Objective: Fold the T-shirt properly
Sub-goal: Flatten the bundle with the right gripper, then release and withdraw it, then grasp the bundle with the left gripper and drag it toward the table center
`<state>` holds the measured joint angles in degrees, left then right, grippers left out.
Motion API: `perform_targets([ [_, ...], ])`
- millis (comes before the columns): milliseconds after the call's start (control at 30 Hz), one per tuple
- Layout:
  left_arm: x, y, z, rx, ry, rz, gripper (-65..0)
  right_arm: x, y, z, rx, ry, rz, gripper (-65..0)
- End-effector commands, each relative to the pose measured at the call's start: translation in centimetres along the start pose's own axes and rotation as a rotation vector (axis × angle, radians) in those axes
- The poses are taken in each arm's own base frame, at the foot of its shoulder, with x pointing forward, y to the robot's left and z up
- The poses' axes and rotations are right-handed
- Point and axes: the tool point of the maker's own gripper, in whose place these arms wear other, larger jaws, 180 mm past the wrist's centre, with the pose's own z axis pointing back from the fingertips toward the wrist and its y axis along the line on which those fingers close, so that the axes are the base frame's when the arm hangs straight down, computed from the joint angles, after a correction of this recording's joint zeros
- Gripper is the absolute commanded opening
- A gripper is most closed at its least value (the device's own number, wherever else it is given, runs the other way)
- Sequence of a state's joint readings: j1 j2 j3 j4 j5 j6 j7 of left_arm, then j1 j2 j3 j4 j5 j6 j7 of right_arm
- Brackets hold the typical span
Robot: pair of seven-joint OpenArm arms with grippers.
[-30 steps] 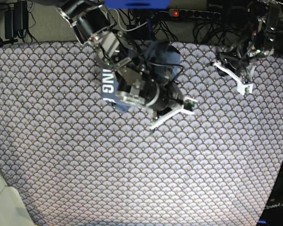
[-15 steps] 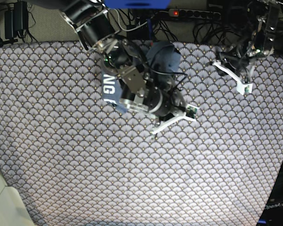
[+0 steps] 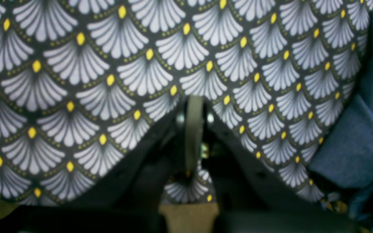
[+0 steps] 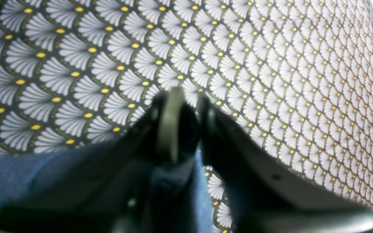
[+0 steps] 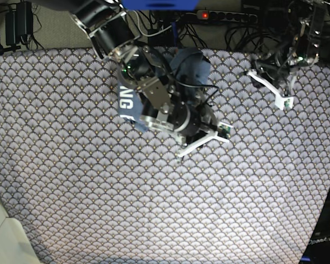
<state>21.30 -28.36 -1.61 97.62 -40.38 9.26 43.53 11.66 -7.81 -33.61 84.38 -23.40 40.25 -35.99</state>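
Slate-blue T-shirt (image 5: 190,66) lay bunched at the patterned counter's (image 5: 154,209) far edge | right claw (image 5: 201,142) had just parted, releasing the cloth | left claw (image 5: 272,91) stayed together, empty, apart | fold looked barely begun.

A grey-and-white fan-scallop patterned cloth with small yellow dots (image 5: 99,198) covers the whole tabletop — it lies flat and smooth. Along the far edge, a black power strip with a red lit switch (image 5: 220,16) sits among tangled black cables (image 5: 159,30). At the near-left corner, a pale beige flat panel (image 5: 5,242) — partly cut off.
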Motion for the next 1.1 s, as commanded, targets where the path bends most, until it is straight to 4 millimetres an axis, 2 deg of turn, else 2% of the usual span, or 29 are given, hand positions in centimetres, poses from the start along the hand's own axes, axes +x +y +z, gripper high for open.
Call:
perform_targets([
  [0,0.7,-0.1,0.4,-0.007,-0.021,-0.009,-64.5,2.0,-0.9,0.4,-0.024,-0.057,0.002,-47.0],
  [100,0.2,-0.1,0.4,-0.007,-0.012,-0.009,-64.5,2.1,-0.8,0.4,-0.02,-0.059,-0.002,-40.2],
  [200,0.3,-1.2,1.0,-0.031,-0.028,-0.009,-64.5,2.8,-1.3,0.8,-0.037,-0.082,-0.002,-38.9],
  [400,0.5,-5.2,2.8,-0.124,-0.075,-0.016,-64.5,7.1,-4.7,5.3,-0.181,-0.217,0.039,-38.4],
  [533,0.2,-6.3,2.8,-0.148,-0.079,0.018,-62.4,6.9,-6.7,8.3,-0.277,-0.255,-0.014,-38.2],
  [567,0.1,-6.6,2.8,-0.155,-0.08,0.026,-60.3,6.3,-7.2,8.7,-0.295,-0.248,-0.033,-38.2],
  [633,-0.1,-7.4,2.6,-0.171,-0.081,0.053,-52.8,3.8,-8.3,9.3,-0.332,-0.202,-0.059,-38.2],
  [733,-0.5,-8.3,2.5,-0.186,-0.082,0.085,-40.4,-0.7,-9.0,9.8,-0.354,-0.108,-0.073,-38.2],
  [800,-0.7,-8.9,2.4,-0.198,-0.084,0.107,-36.8,-3.3,-9.0,10.5,-0.366,-0.055,-0.074,-38.2],
  [900,-0.6,-9.6,2.3,-0.216,-0.087,0.132,-39.0,-6.3,-9.3,12.0,-0.395,0.006,-0.081,-38.2],
  [967,-0.8,-9.9,2.3,-0.222,-0.084,0.144,-45.2,-8.0,-9.6,12.9,-0.418,0.04,-0.094,-38.2],
  [1067,-1.2,-10.3,2.1,-0.229,-0.076,0.159,-58.4,-10.7,-9.9,14.1,-0.444,0.099,-0.125,-38.2],
])
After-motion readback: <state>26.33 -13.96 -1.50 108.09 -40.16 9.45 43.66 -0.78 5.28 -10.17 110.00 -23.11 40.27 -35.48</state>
